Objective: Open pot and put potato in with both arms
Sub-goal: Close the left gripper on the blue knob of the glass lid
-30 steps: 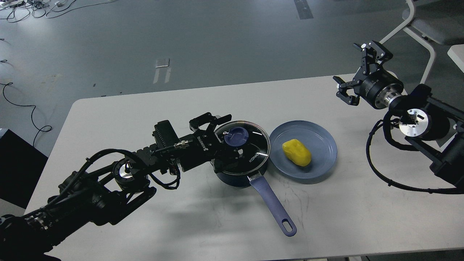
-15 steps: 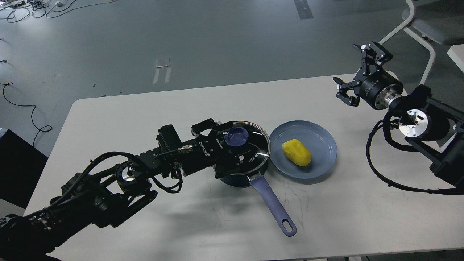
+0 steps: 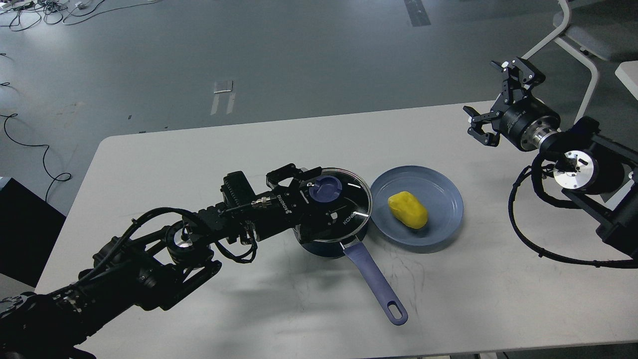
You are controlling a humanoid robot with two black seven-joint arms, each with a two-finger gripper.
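A: Since a second ago, the left tool [image 3: 319, 199] has slid further over the pot [image 3: 333, 219], its fingers now flanking the blue knob [image 3: 325, 189] of the glass lid [image 3: 344, 209]; the right tool [image 3: 498, 107] has barely moved.

B: And the grip?

A: The left tool's fingers sit spread about the knob, not visibly pinching it. The right tool hangs spread and empty above the far right edge of the counter [image 3: 199, 159], well apart from everything.

B: Where is the potato [image 3: 407, 209]?

A: On the blue-grey plate [image 3: 438, 184], just beside the pot, untouched. The lid is still seated.

B: What makes this step go well?

A: Centre the fingers on the knob, close firmly, then lift straight up so the lid clears the rim without dragging the pot; its long handle [image 3: 374, 279] points toward the robot. The lid should move away from the plate, leaving the right arm room.
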